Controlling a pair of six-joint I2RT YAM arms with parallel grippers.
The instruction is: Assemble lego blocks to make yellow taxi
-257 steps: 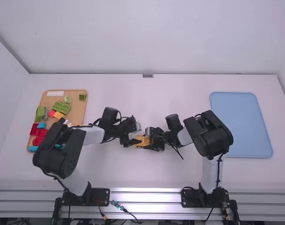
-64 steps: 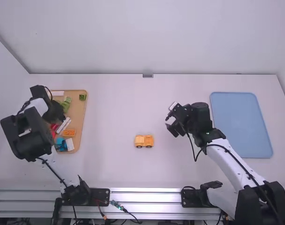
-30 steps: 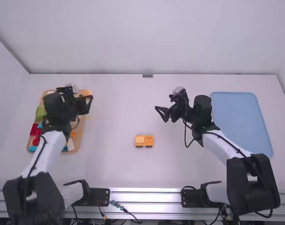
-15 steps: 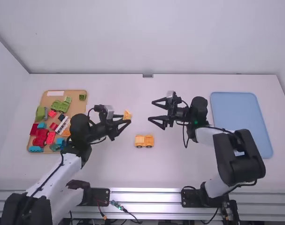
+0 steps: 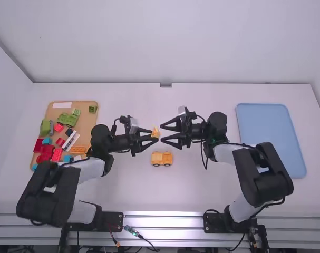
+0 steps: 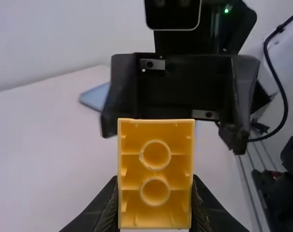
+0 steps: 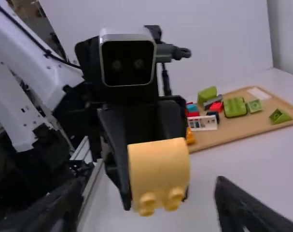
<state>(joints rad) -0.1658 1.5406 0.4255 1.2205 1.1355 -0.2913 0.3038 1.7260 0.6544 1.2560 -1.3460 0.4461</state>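
I've got my left pincer (image 5: 154,136) gripping a curved yellow block (image 5: 155,132) above the middle of the surface (image 5: 128,192); my right pincer (image 5: 163,133) faces it, fingers spread; the yellow wheeled body (image 5: 162,157) sits on the near side of them; a tan tray (image 5: 87,117) of blocks lies left, a blue tray (image 5: 273,139) right.

held block (image 6: 156,220): plain yellow | truck body (image 5: 162,157): orange | tray (image 5: 273,142): plain blue | board (image 5: 88,120): tan | panel (image 7: 209,124): white, dark squares
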